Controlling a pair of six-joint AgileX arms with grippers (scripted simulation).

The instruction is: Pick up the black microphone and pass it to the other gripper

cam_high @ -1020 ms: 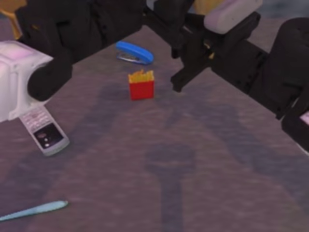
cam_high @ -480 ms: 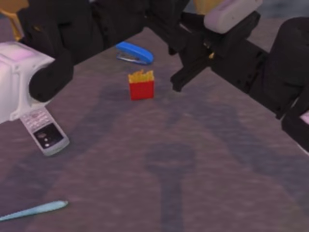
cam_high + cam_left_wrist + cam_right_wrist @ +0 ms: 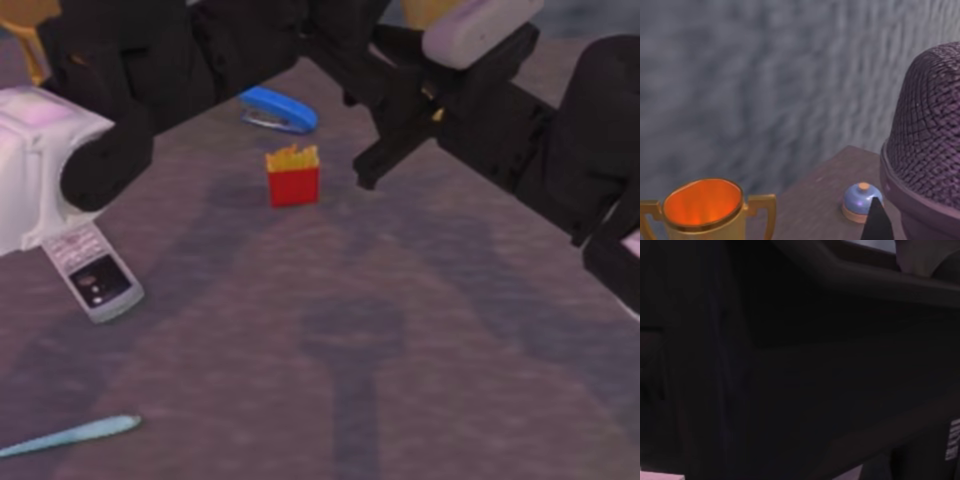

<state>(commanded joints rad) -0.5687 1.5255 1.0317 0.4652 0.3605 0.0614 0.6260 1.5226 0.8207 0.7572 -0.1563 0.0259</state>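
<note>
Two arms meet over the far middle of the table (image 3: 420,340), above the blue stapler (image 3: 278,108) and the red fries box (image 3: 293,175). No microphone lies on the table, so I judge the pick-up done.

- The microphone (image 3: 927,140) is in the air. Its mesh head fills the side of the left wrist view, right up against the left gripper (image 3: 325,45), with a gold trophy (image 3: 702,207) and a small bell (image 3: 861,200) beyond it.
- From above the handle is lost in the black of the arms, so I can't tell who grips it.
- The right gripper (image 3: 385,140) is opposite, near the fries box. I can't tell its grip state, and the right wrist view is dark.
- The left gripper's grip state can't be told either.

Left to do, as I judge it: confirm the left grip, release on the right, and back away. The phone (image 3: 92,272) and pen (image 3: 70,435) are well clear at near left.
</note>
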